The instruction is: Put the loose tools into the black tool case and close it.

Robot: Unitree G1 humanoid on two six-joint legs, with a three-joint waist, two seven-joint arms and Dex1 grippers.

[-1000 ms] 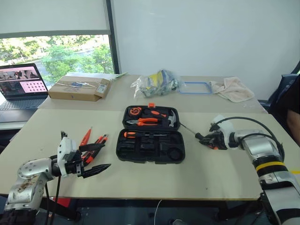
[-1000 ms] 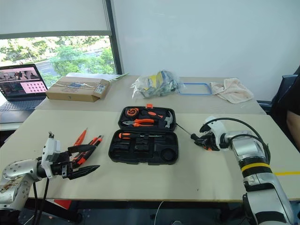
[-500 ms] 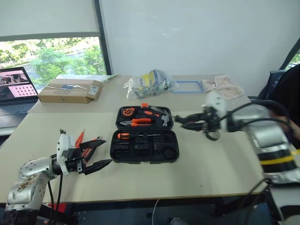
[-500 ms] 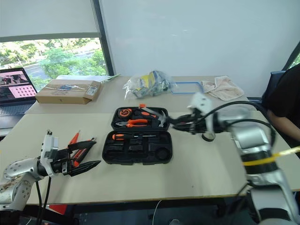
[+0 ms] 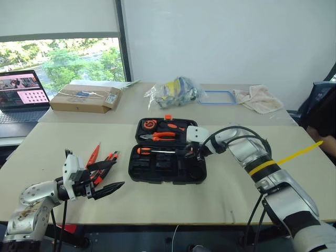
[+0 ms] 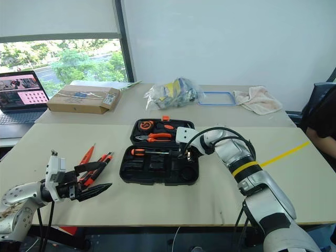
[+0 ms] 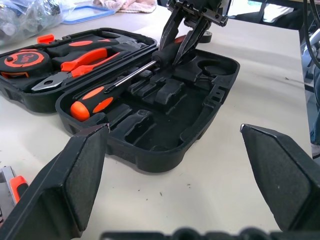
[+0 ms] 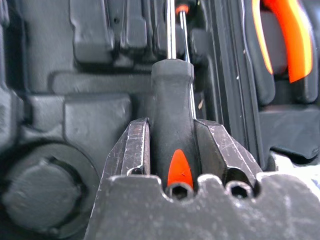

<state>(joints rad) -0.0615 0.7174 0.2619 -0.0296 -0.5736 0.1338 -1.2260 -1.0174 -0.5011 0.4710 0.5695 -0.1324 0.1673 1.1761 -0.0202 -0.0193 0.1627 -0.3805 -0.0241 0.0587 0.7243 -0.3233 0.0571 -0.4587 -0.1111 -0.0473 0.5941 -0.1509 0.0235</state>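
Right gripper (image 8: 172, 155) clamps a screwdriver (image 8: 172, 100) by its black-and-orange handle over the open black tool case (image 5: 168, 170).

The left gripper (image 5: 107, 176) hangs with its jaws spread wide and nothing in them, near the case's left side. One orange-and-black screwdriver (image 7: 92, 100) already lies in a slot of the case's near half, and the held one points along it, just above the slots, so I judge this placing under way. Left of the case, several orange-handled loose tools (image 5: 102, 160) lie on the table (image 5: 220, 199), partly behind the left gripper, so their count and kinds are hard to tell. The lid is open; closing is not yet done. The held screwdriver's tip is hard to make out against the black moulding.
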